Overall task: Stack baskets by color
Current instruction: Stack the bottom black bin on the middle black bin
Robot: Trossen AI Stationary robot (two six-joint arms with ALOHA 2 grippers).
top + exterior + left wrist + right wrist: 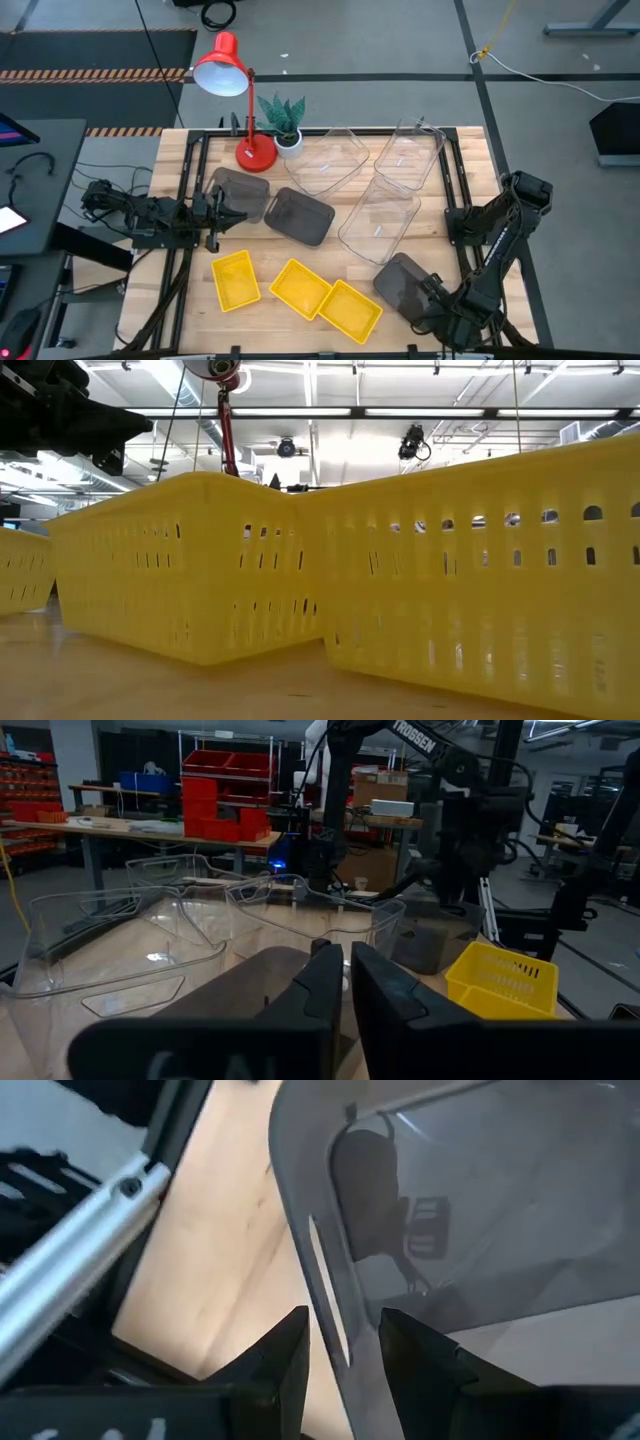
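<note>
Three yellow baskets (235,278) (300,288) (350,310) lie in a row near the table's front edge, and they fill the low view (190,560). Three clear baskets (330,158) (410,155) (380,222) lie at the back right. Two dark grey baskets (240,193) (300,215) rest side by side left of centre. A third dark grey basket (405,283) is at the front right, with my right gripper (432,300) part open at its rim. My left gripper (215,215) waits at the left, level and shut, just short of a grey basket (250,980). My right gripper straddles the rim (325,1295) of the dark grey basket at the end nearest the table's front right corner. One finger (420,1355) is inside the basket and the other (285,1355) outside. The fingers come from above, pointing down. The basket is still on the table.
A red lamp (235,80) and a small potted plant (283,118) stand at the table's back left. Black frame rails (190,190) run along the table's left and right sides. Bare wood shows between the grey and yellow baskets.
</note>
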